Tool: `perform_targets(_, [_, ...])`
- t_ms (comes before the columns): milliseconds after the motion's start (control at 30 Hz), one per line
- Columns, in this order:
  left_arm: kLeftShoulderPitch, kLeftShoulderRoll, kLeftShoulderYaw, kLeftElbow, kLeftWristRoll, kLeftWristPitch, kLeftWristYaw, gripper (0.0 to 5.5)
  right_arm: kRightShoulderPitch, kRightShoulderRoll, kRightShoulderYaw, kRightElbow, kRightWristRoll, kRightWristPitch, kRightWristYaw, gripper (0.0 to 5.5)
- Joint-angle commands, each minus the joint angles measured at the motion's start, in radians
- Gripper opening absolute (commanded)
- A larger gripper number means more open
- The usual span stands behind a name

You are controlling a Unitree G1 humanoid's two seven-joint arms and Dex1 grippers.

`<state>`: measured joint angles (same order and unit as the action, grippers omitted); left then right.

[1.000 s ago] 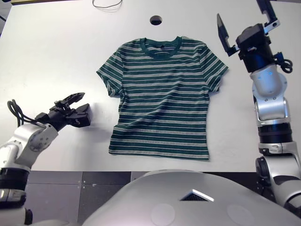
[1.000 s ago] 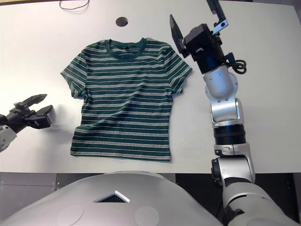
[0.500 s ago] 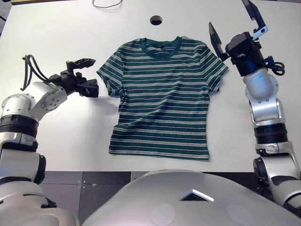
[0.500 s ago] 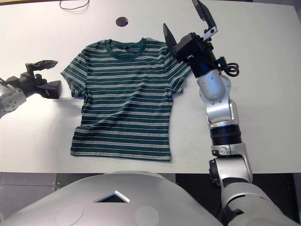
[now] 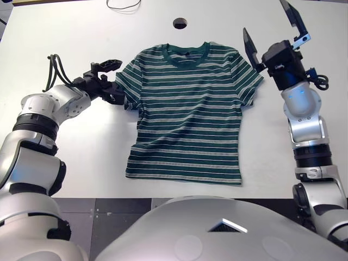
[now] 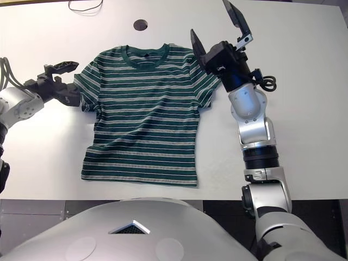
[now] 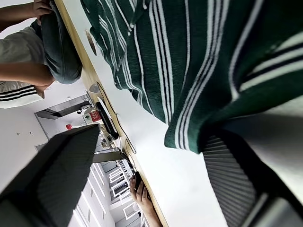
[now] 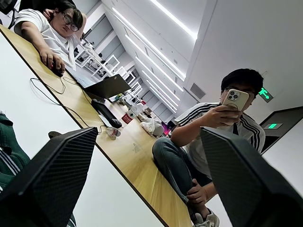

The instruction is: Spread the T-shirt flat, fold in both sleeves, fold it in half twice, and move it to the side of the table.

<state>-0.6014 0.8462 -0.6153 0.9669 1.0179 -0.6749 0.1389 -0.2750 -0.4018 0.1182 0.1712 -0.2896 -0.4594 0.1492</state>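
Observation:
A dark green T-shirt point(image 5: 187, 109) with white stripes lies spread flat, collar away from me, in the middle of the white table point(image 5: 70, 141). My left gripper point(image 5: 114, 81) is open at the outer edge of the shirt's left sleeve point(image 5: 128, 87). In the left wrist view the sleeve hem point(image 7: 189, 137) lies between the two dark fingers point(image 7: 57, 179). My right gripper point(image 5: 270, 30) is open and raised, pointing up and away, just above and beside the right sleeve point(image 5: 250, 81). It holds nothing.
A round black hole point(image 5: 180, 23) sits in the table beyond the collar, and a thin cable point(image 5: 124, 5) lies at the far edge. The table's near edge point(image 5: 81, 197) runs just below the shirt's hem. Bare tabletop lies left and right of the shirt.
My left arm has swung from the front left of the table up to the left sleeve. The right gripper shifted slightly left toward the right sleeve. The shirt has not moved.

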Motion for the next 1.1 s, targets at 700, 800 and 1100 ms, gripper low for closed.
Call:
perform_targets(700, [0.100,-0.027,-0.039,0.065,-0.071,0.028,0.003,0.12,0.048,-0.008,-0.027,-0.032,0.021,0.002,0.025,3.98])
perform_targets(800, [0.123,-0.021,-0.001,0.048,-0.113,0.033,0.057,0.12,0.053,-0.005,-0.026,-0.028,0.020,-0.001,0.022,3.98])
perform_targets(1100, [0.249,-0.044,0.126,-0.156,-0.214,0.064,0.226,0.12,0.057,-0.001,-0.025,-0.001,0.022,-0.006,0.019,3.98])
